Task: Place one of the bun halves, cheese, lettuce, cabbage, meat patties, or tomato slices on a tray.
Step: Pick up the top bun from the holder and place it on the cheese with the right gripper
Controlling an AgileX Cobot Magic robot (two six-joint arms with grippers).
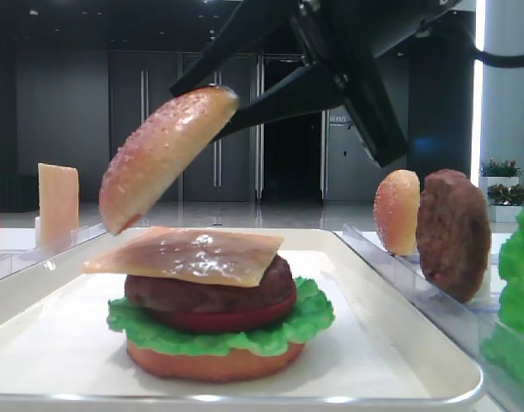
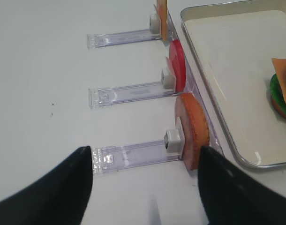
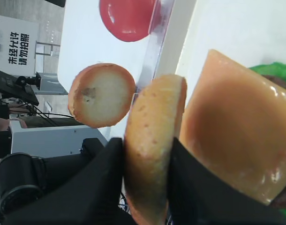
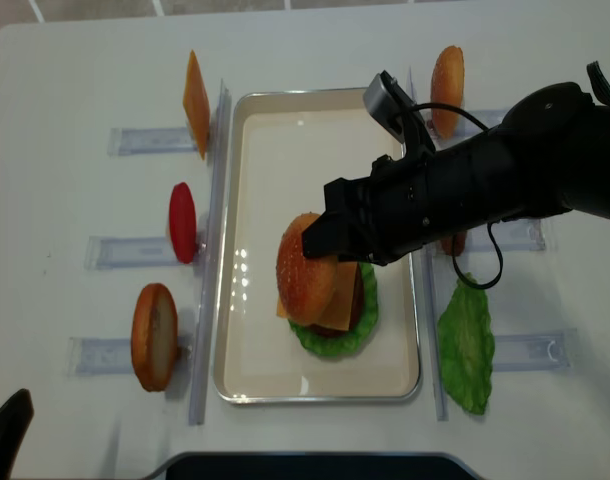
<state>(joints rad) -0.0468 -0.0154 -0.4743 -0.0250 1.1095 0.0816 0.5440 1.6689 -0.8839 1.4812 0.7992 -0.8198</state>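
Observation:
My right gripper (image 4: 330, 240) is shut on the speckled top bun half (image 4: 307, 265), holding it by its edge. The bun hangs tilted above the left side of a stack on the cream tray (image 4: 247, 360). That stack has a cheese slice (image 1: 189, 255) on top, then a meat patty (image 1: 202, 296), a tomato slice (image 1: 228, 320), lettuce (image 1: 305, 322) and a smooth bottom bun (image 1: 215, 362). In the right wrist view the black fingers (image 3: 105, 183) clamp the bun (image 3: 154, 136) beside the cheese (image 3: 237, 136). My left gripper (image 2: 145, 164) is open over the bare table, left of the tray.
Clear slotted racks flank the tray. On the left they hold a cheese slice (image 4: 195, 90), a tomato slice (image 4: 182, 222) and a smooth bun half (image 4: 154, 336). On the right stand another speckled bun (image 4: 446, 77), a patty (image 1: 453, 232) and a lettuce leaf (image 4: 467, 345).

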